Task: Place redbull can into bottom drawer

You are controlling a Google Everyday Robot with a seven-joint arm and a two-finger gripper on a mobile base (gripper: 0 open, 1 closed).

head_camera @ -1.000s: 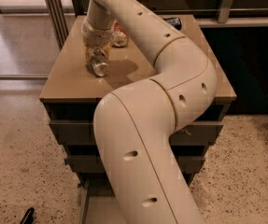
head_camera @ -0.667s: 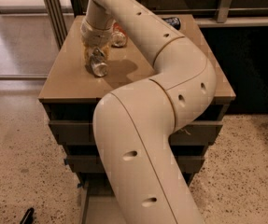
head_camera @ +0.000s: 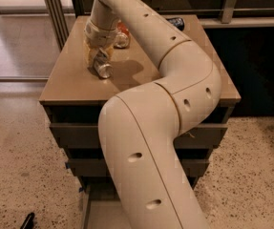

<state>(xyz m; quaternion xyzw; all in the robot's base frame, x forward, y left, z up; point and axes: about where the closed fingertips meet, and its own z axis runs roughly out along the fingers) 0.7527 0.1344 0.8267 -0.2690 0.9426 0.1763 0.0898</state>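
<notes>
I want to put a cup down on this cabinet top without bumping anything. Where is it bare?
Bare: the front-left corner of the cabinet top, between its left edge and the redbull can, plus the strip in front of the can. Crowded: the back, where the gripper sits at that can, with the red-orange can just behind.

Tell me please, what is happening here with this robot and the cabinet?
The robot's arm reaches across the cabinet top, and its gripper is down at the redbull can, which is on the top towards the left side. The can is not yet in the bottom drawer, which stands pulled open at the foot of the cabinet. A red-orange can and a dark can sit farther back on the top.
</notes>
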